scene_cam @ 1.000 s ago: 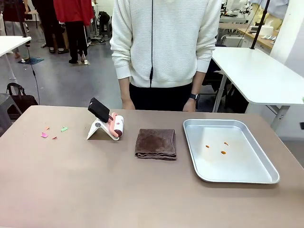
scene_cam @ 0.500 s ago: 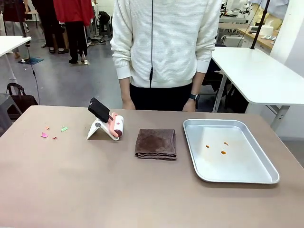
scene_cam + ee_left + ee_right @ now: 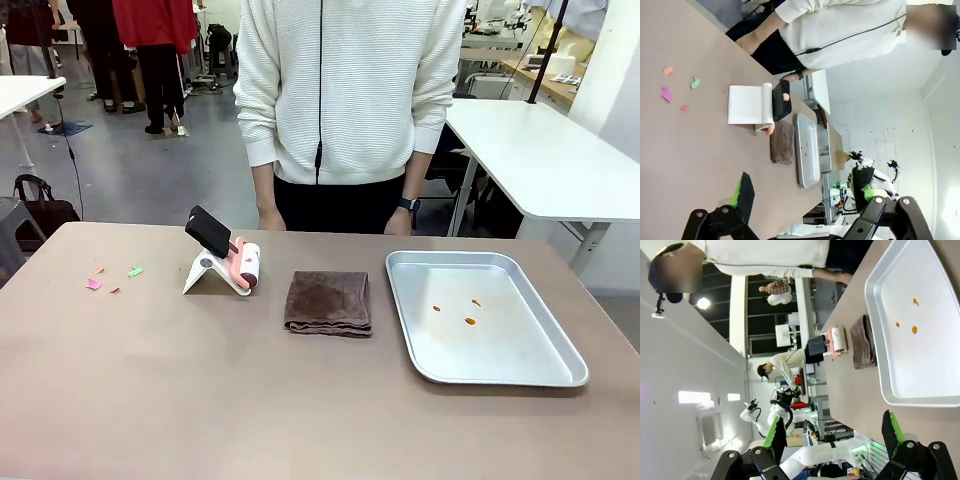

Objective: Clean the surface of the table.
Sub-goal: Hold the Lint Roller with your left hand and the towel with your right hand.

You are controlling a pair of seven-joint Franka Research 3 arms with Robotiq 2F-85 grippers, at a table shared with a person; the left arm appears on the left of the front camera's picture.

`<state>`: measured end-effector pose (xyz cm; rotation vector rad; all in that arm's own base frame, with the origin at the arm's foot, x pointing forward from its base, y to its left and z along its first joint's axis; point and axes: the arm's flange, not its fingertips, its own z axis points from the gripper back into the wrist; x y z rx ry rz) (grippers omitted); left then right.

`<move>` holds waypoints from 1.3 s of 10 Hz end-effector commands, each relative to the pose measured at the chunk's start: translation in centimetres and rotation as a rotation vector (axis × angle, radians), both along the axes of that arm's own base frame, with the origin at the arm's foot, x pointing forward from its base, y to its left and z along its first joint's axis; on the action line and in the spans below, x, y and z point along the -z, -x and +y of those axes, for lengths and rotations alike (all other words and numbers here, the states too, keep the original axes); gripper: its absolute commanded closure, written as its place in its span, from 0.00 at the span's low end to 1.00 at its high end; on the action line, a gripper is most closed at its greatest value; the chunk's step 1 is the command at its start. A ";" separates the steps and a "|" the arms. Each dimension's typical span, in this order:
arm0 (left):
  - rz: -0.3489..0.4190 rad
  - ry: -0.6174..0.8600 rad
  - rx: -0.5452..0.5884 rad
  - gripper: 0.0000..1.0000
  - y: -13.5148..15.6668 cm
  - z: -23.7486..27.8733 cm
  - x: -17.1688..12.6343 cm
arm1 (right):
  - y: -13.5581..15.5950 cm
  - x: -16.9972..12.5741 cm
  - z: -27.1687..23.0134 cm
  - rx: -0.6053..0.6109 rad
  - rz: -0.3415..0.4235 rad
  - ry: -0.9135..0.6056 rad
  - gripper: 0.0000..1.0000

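The left pincer [image 3: 802, 189] and right pincer [image 3: 833, 431] hang wide open and empty above the taupe bench [image 3: 200, 390]. At its middle lies a folded brown cloth [image 3: 328, 302], with a silver tray [image 3: 520, 345] holding orange crumbs [image 3: 470, 321] on the right. A lint roller [image 3: 243, 264] leans on its white stand to the left, and coloured paper scraps [image 3: 93, 284] lie farther left. A person [image 3: 350, 100] stands at the far edge.

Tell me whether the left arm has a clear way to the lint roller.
Probably yes. The left gripper hangs open above the table, with bare tabletop between it and the lint roller; the cloth lies beside the roller, not in the way.
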<state>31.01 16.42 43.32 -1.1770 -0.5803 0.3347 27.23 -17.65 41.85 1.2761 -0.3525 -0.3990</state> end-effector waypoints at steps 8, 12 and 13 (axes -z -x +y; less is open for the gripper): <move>0.008 -0.199 0.142 0.00 -3.5 0.3 -5.9 | -1.7 -5.8 8.8 0.009 -0.043 0.263 0.00; 0.154 -0.369 0.285 0.00 -11.5 -7.2 -8.4 | -6.5 -8.2 24.1 -0.186 -0.017 0.515 0.00; 0.185 -0.423 0.294 0.00 -12.9 -9.8 -8.0 | -7.8 -7.6 27.8 -0.211 0.009 0.568 0.00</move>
